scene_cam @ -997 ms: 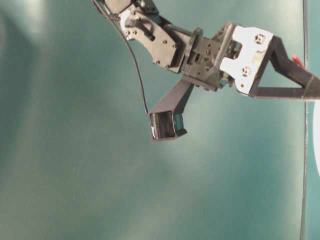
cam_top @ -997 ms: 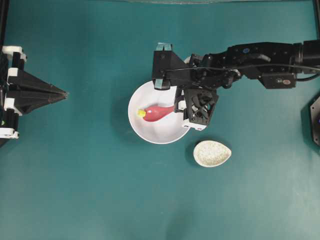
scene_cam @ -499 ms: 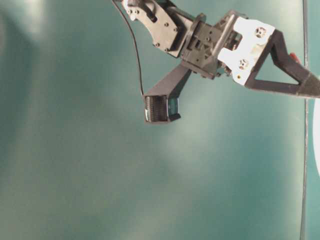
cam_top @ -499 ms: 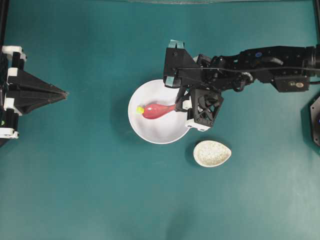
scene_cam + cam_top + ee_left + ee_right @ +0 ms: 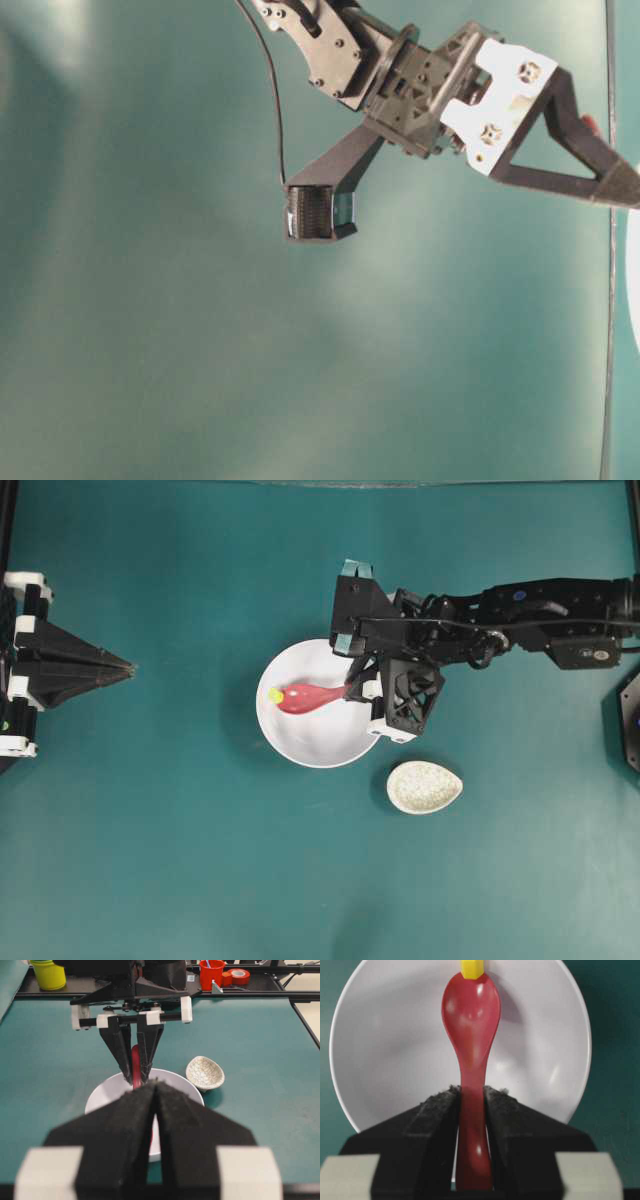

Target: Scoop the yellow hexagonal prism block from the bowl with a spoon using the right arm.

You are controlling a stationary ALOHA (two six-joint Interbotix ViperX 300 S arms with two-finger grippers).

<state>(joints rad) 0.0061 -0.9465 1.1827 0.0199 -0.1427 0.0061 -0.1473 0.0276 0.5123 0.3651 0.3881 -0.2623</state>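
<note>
- Overhead: right claw [image 5: 352, 689] pinching handle of red spoon [image 5: 305, 697], spoon tip at yellow block [image 5: 275, 695], both inside white bowl [image 5: 320, 750], block near bowl's left wall. Small speckled dish [image 5: 425, 786] just beside bowl, lower right, nothing in it. Left claw [image 5: 120, 666] parked well apart at left edge, pressed together.
- Table-level: only right arm [image 5: 400, 80] over teal mat; sliver of red near claw tip, bowl barely in frame. Can't judge spoon height from here.
- Left wrist: left claw [image 5: 156, 1091] pressed together, nothing held; beyond it right claw clamping spoon over bowl [image 5: 102, 1092]; dish [image 5: 205, 1073] w/ crackle pattern, nothing inside.
- Right wrist: spoon [image 5: 471, 1025] clamped betw. pads [image 5: 437, 1110], block [image 5: 472, 968] touching spoon tip, not yet in scoop; bowl [image 5: 380, 1050] otherwise bare.
- Risks: block probably gets pushed ahead along wall instead of riding up into scoop if angle too flat; tiny block may pop over rim; glossy handle could twist in grip under side load.
</note>
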